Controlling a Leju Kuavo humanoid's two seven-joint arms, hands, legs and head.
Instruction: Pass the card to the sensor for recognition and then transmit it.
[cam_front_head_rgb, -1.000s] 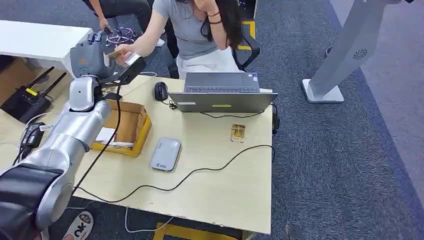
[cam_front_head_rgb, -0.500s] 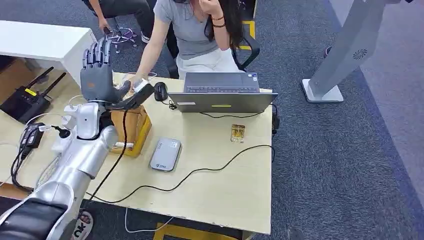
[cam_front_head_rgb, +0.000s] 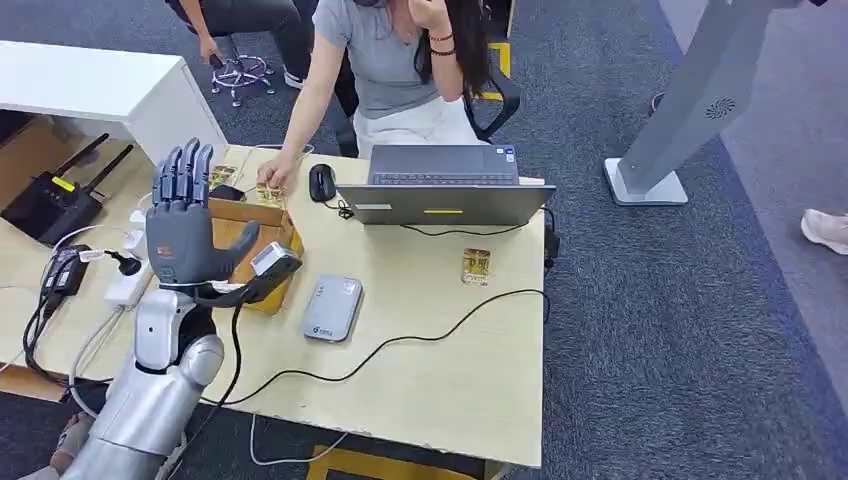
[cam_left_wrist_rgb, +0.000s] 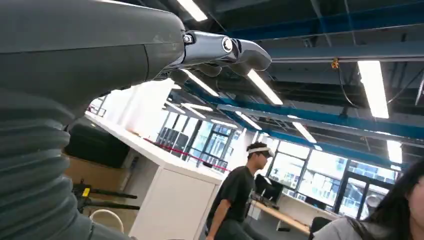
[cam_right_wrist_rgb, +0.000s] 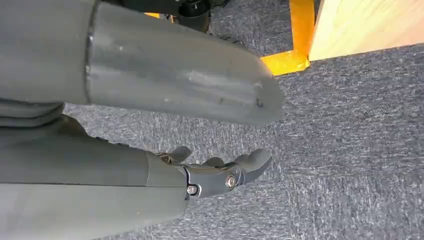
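Observation:
My left hand (cam_front_head_rgb: 183, 232) stands upright over the near side of the cardboard box (cam_front_head_rgb: 262, 262), fingers straight and spread, palm empty. In the left wrist view its fingers (cam_left_wrist_rgb: 226, 49) point at the ceiling with nothing in them. A seated person's hand (cam_front_head_rgb: 272, 176) rests on a yellowish card (cam_front_head_rgb: 266, 193) at the box's far edge. The grey card sensor (cam_front_head_rgb: 332, 308) lies flat on the table to the right of the box. Another yellow card (cam_front_head_rgb: 476, 266) lies further right. My right hand (cam_right_wrist_rgb: 220, 172) hangs over carpet, fingers loosely apart, holding nothing.
An open laptop (cam_front_head_rgb: 445, 187) and a black mouse (cam_front_head_rgb: 321, 182) sit at the table's far side. A black cable (cam_front_head_rgb: 400, 340) snakes across the wooden table (cam_front_head_rgb: 440, 390). Power adapters and cables (cam_front_head_rgb: 70, 272) lie at the left. A second person (cam_front_head_rgb: 240, 20) sits behind.
My left hand let go of the card into the person's hand, then drew back toward me and came lower. The person's hand carried the card down to the table.

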